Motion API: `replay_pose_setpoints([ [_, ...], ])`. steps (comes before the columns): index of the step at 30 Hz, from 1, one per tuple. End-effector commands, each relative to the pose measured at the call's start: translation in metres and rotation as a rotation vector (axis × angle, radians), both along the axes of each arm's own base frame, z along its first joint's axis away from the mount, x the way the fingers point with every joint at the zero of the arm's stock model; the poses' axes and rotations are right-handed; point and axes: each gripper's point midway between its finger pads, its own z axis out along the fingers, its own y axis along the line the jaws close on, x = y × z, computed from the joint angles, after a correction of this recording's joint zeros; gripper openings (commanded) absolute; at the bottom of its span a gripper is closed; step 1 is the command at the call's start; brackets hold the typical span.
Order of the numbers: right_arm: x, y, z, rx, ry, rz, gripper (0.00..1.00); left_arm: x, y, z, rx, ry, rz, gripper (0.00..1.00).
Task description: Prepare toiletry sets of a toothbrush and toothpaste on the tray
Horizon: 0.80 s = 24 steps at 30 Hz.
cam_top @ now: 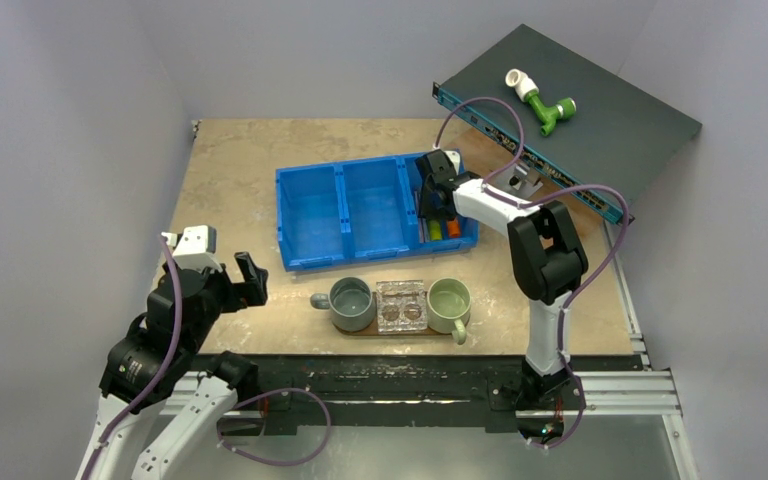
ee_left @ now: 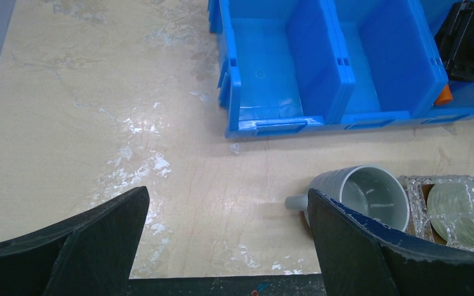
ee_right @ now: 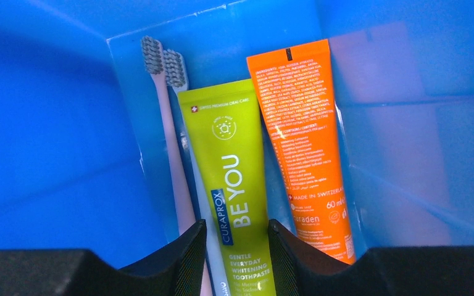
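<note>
— Toothpaste check: where's the green toothpaste (ee_right: 237,160)?
— Flat in the right-hand compartment of the blue bin (cam_top: 310,215), long axis running straight ahead between the right fingers (ee_right: 185,253), which pinch it across its width.
— And the left fingers (ee_left: 99,246)?
— Spread wide over the tabletop (ee_left: 68,123), well apart from it. The right arm's nearer, and the tray (cam_top: 410,334) lies back toward the bases.

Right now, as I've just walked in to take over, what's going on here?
The right end effector is in the right compartment of the blue bin, its fingers straddling the green toothpaste tube beside the orange tube and two toothbrushes. The left end effector hovers open over the table. No toiletries are on the tray yet.
</note>
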Motion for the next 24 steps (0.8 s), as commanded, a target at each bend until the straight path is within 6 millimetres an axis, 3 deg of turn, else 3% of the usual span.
replay_pose_setpoints([
  [1, -0.006, 0.002, -0.012, 0.013, 0.041, 0.024, 0.39, 0.003, 0.002, 0.001, 0.021, -0.006, 0.005, 1.0],
  [11, -0.011, -0.004, -0.025, -0.01, 0.07, 0.029, 0.34, 0.003, 0.002, 0.001, 0.022, -0.003, 0.008, 1.0],
  [17, -0.015, -0.007, -0.033, -0.033, 0.088, 0.034, 0.25, 0.003, 0.003, 0.0, 0.022, -0.001, 0.01, 1.0],
  [20, -0.017, -0.009, -0.038, -0.04, 0.099, 0.035, 0.17, 0.003, 0.003, 0.001, 0.023, -0.001, 0.011, 1.0],
  [23, -0.017, -0.008, -0.036, -0.035, 0.095, 0.043, 0.0, 0.003, 0.003, 0.001, 0.023, -0.001, 0.013, 1.0],
  [24, -0.017, -0.008, -0.034, -0.034, 0.093, 0.043, 0.0, 0.003, 0.003, 0.001, 0.023, -0.001, 0.014, 1.0],
])
